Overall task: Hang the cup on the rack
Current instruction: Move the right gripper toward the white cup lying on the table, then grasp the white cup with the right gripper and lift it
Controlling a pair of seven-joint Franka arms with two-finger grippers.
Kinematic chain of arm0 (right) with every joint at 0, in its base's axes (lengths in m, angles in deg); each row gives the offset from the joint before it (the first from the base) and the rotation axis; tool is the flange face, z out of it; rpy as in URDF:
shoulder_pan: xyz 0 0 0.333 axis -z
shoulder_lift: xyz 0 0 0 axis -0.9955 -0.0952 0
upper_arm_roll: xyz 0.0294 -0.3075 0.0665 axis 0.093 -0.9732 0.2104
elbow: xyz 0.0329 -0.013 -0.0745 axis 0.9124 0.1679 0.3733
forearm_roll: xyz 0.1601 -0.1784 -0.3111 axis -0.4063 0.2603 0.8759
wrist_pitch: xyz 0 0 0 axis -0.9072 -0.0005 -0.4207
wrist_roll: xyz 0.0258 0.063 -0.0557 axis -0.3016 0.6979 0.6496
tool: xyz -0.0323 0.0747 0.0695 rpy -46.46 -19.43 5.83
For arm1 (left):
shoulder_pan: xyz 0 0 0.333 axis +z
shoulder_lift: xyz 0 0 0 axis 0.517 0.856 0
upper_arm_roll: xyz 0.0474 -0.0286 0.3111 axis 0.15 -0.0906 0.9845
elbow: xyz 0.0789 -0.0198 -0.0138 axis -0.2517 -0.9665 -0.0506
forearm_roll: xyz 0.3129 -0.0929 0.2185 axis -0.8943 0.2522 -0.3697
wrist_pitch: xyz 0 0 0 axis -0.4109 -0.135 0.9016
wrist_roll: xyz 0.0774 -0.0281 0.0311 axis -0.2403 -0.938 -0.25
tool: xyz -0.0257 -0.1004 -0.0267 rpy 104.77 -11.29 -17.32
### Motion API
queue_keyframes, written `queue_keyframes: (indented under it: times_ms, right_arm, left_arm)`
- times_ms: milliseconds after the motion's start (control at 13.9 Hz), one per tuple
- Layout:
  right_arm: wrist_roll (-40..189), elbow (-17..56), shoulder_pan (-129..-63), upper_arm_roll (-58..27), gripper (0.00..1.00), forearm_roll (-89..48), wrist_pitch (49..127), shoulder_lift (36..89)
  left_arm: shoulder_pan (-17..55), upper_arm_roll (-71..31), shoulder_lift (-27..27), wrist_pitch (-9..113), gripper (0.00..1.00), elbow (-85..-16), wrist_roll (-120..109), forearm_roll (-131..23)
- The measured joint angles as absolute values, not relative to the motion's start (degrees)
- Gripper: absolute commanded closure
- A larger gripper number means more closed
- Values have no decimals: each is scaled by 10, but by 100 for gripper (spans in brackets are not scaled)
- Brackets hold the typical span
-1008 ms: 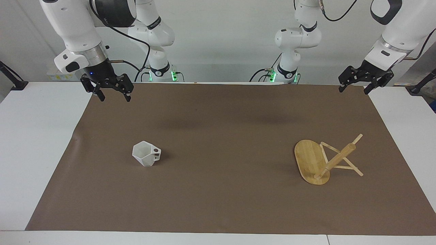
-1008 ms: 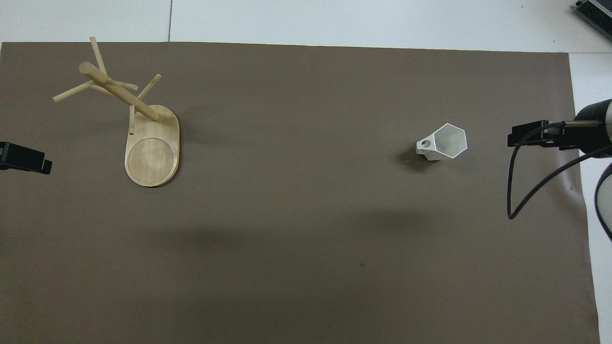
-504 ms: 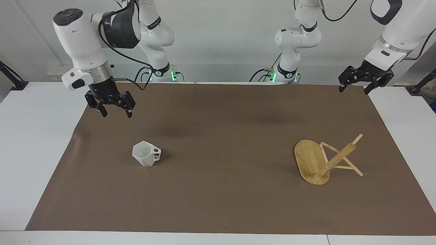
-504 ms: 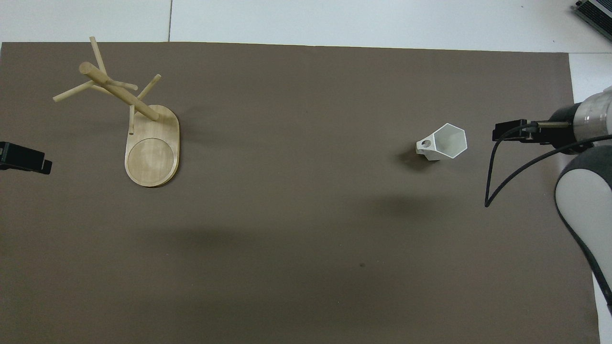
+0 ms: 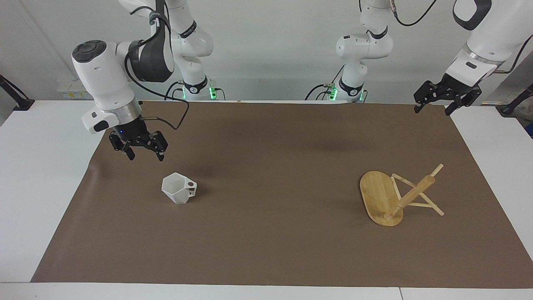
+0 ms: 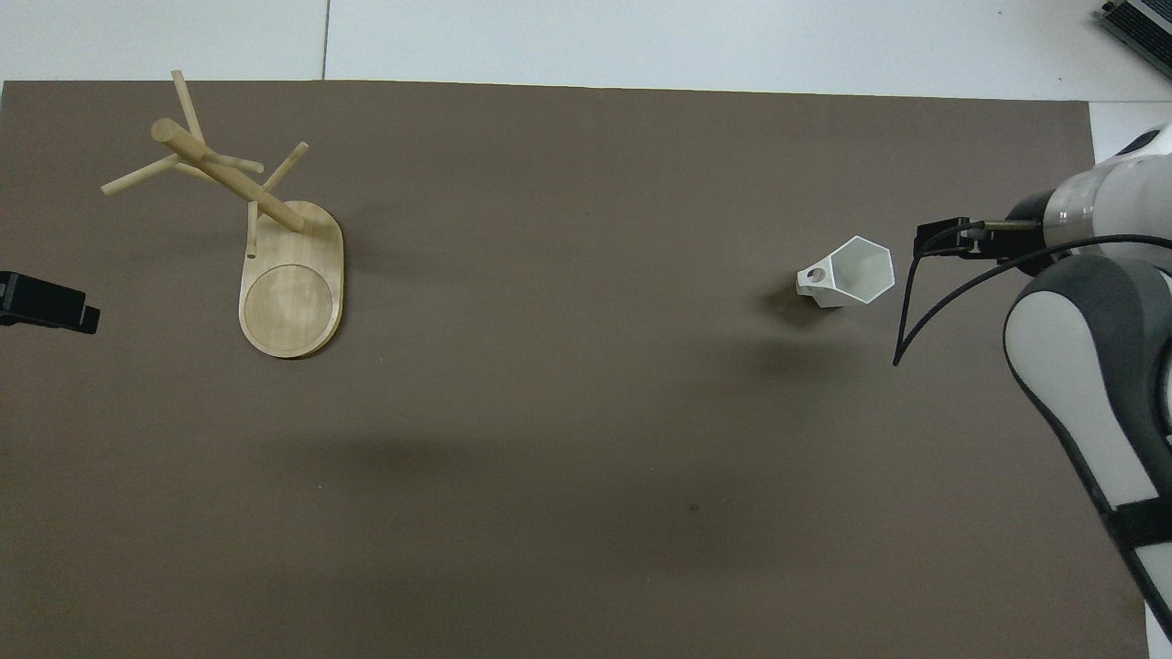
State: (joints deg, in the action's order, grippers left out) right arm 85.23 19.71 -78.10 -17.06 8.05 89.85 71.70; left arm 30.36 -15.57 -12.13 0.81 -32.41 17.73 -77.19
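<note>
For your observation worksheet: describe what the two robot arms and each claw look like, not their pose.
Both arms are glossy white with dark grey joint bands and silver wrist rings. Each ends in a black two-finger claw: right claw, left claw. Black cables loop along them; green lights glow at the bases.

On the brown worktop [image 6: 586, 412] the white cup [image 6: 851, 273] sits upright toward the right arm's end. The right tool [image 6: 943, 240] hovers just beside it. The bamboo rack [image 6: 291, 288] stands toward the left arm's end, near the waiting left tool [image 6: 50, 304]
</note>
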Motion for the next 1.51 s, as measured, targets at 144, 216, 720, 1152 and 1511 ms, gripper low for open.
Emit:
queue_keyframes:
  times_ms: [144, 216, 720, 1152, 1511]
  right_arm:
    - [852, 197, -781, -170, 0, 81, 917, 702]
    - [852, 197, -782, -170, 0, 81, 926, 695]
    - [853, 214, -795, -166, 0, 81, 987, 647]
    - [853, 255, -777, -170, 0, 81, 1012, 644]
    - [883, 290, -775, -170, 0, 80, 1069, 642]
  left_arm:
    - [303, -160, -122, 8, 0, -324, 177, -772]
    - [302, -161, -123, 8, 0, -323, 177, -772]
    - [298, -175, -132, 6, 0, -320, 177, -772]
    - [297, -181, -122, 6, 0, -289, 177, -772]
    - [297, -184, -110, 6, 0, -273, 177, -772]
